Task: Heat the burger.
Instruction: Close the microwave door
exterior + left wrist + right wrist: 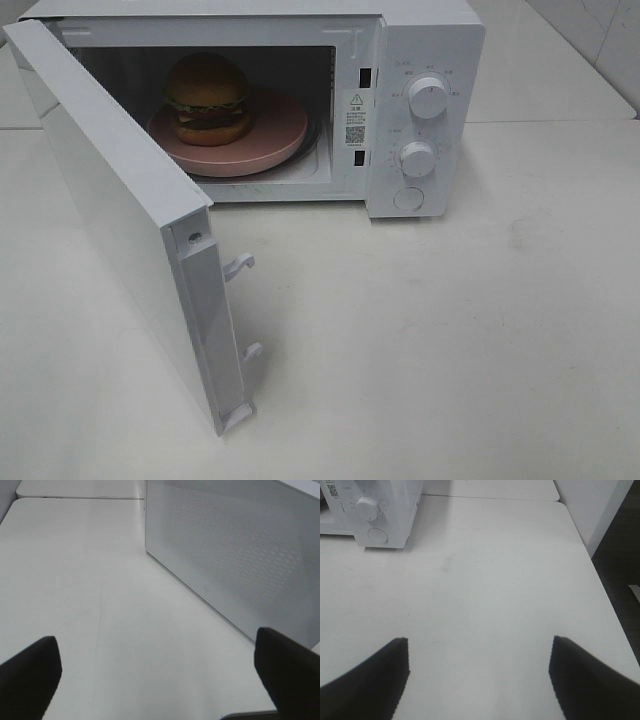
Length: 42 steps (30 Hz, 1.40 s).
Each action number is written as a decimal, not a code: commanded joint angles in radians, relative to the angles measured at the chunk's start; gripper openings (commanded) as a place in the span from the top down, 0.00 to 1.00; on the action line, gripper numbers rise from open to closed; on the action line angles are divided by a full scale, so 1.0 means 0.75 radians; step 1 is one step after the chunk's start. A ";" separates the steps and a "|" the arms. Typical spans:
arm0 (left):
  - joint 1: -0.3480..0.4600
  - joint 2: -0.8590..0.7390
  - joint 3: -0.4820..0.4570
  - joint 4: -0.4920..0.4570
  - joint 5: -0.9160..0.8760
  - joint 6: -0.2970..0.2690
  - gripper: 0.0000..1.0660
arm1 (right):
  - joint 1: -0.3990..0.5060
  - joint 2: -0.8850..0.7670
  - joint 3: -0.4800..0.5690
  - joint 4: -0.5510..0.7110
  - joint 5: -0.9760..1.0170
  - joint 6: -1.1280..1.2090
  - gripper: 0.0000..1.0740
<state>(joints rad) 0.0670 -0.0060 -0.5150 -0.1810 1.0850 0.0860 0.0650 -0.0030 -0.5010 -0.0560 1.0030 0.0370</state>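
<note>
The burger (208, 97) sits on a round pink plate (275, 135) inside the white microwave (425, 40), whose door (120, 215) hangs wide open toward the front left. Neither arm appears in the high view. In the left wrist view my left gripper (157, 672) is open and empty above the bare table, beside the door's perforated outer face (235, 555). The right wrist view has my right gripper (480, 672) open and empty over the table, some way from the microwave's control panel (372, 515).
Two round dials (427, 97) and a round button (408, 199) line the microwave's right panel. Two white latch hooks (240, 265) stick out of the door's free edge. The white table (450, 340) ends at a right edge (600, 580) with dark floor beyond.
</note>
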 commanded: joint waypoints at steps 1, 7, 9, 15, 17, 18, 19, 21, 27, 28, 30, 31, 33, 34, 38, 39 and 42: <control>0.003 -0.012 0.000 -0.015 -0.019 -0.008 0.08 | -0.008 -0.044 0.003 -0.008 -0.011 -0.009 0.30; 0.003 -0.001 0.000 -0.020 -0.020 -0.012 0.08 | -0.008 -0.044 0.003 -0.008 -0.011 -0.009 0.30; 0.003 0.004 -0.007 -0.020 -0.028 -0.012 0.08 | -0.008 -0.044 0.003 -0.008 -0.011 -0.009 0.30; 0.003 0.088 -0.044 -0.020 -0.117 -0.012 0.09 | -0.008 -0.044 0.003 -0.008 -0.011 -0.009 0.30; 0.003 0.105 -0.044 -0.020 -0.132 -0.012 0.10 | -0.008 -0.044 0.003 -0.008 -0.011 -0.009 0.30; 0.003 0.105 -0.044 -0.020 -0.132 -0.012 0.10 | -0.008 -0.044 0.003 -0.008 -0.011 -0.009 0.30; 0.003 0.139 -0.044 -0.020 -0.159 -0.012 0.14 | -0.008 -0.044 0.003 -0.008 -0.011 -0.009 0.30; 0.003 0.196 -0.041 -0.019 -0.208 -0.012 0.24 | -0.008 -0.044 0.003 -0.008 -0.011 -0.009 0.30; 0.003 0.273 -0.040 -0.019 -0.288 -0.012 0.44 | -0.008 -0.044 0.003 -0.008 -0.011 -0.009 0.30; 0.003 0.312 -0.039 -0.021 -0.323 -0.012 0.54 | -0.008 -0.044 0.003 -0.008 -0.011 -0.009 0.30; 0.003 0.359 -0.037 -0.029 -0.364 -0.012 0.62 | -0.008 -0.044 0.003 -0.008 -0.011 -0.009 0.30; 0.003 0.380 -0.037 -0.029 -0.379 -0.012 0.67 | -0.008 -0.044 0.003 -0.008 -0.011 -0.009 0.30; 0.003 0.433 -0.037 -0.028 -0.416 -0.012 0.76 | -0.008 -0.044 0.003 -0.008 -0.011 -0.009 0.30; 0.003 0.463 -0.037 -0.023 -0.433 -0.012 0.82 | -0.008 -0.044 0.003 -0.008 -0.011 -0.009 0.30; 0.003 0.585 0.011 -0.021 -0.588 -0.011 1.00 | -0.008 -0.044 0.003 -0.008 -0.011 -0.009 0.30; 0.003 0.585 0.011 -0.021 -0.588 -0.011 1.00 | -0.008 -0.044 0.003 -0.008 -0.011 -0.009 0.30; 0.003 0.649 0.056 -0.033 -0.753 -0.005 1.00 | -0.008 -0.044 0.003 -0.008 -0.011 -0.009 0.30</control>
<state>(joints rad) 0.0670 0.4610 -0.4890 -0.1900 0.6020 0.0820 0.0650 -0.0030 -0.5010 -0.0560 1.0030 0.0370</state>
